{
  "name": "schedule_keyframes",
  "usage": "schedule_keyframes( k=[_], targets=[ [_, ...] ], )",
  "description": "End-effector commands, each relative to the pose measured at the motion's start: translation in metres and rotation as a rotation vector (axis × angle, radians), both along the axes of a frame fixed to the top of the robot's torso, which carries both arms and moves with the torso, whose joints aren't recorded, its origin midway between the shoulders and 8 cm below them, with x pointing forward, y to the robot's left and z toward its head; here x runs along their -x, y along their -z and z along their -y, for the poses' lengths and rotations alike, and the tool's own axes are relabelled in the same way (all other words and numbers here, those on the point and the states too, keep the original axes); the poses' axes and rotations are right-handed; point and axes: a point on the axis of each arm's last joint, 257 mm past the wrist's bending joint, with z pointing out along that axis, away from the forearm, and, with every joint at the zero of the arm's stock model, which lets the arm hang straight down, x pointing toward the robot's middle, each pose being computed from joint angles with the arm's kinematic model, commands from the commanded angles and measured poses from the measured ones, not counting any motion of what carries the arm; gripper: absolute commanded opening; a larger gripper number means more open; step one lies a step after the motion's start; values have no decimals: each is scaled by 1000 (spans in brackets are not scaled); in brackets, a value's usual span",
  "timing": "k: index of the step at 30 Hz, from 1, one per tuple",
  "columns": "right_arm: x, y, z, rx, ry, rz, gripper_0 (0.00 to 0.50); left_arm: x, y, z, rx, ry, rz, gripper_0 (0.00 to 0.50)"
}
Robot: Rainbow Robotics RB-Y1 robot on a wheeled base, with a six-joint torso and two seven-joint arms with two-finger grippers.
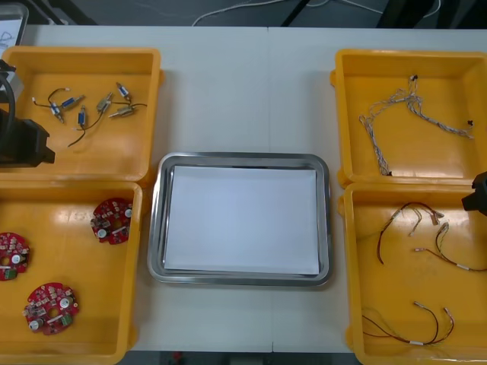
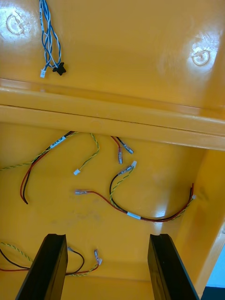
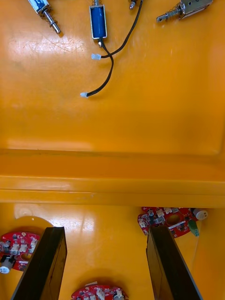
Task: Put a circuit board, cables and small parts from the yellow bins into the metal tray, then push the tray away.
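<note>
Black jaws both gape wide, empty — the left over circuit boards (image 3: 168,220), the right over cables (image 2: 133,215).

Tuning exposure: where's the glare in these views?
Front view: metal tray evenly lit, no hotspots. Right wrist view: bright hotspots on the far yellow bin beyond the open right gripper. Left wrist view: glare patch on the parts bin beside small metal parts, beyond the open left gripper.

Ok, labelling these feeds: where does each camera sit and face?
Front: overhead, steeply down on metal tray between yellow bins; left arm, right arm at edges.
Left wrist: left arm, above circuit boards and small metal parts; left jaws open.
Right wrist: right arm, above red and yellow cables; right jaws open.
Shared with front: boards, parts, cables.
</note>
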Motion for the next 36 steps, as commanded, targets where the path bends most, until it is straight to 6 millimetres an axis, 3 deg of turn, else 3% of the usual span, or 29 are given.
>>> schedule_keyframes(
  k=[1,36],
  targets=[
    [1,-1,5,-28,56,11,500,4,-14,-21,-47,-24,27,500],
    [1,-1,5,-28,56,11,500,4,-14,-21,-47,-24,27,500]
  ],
)
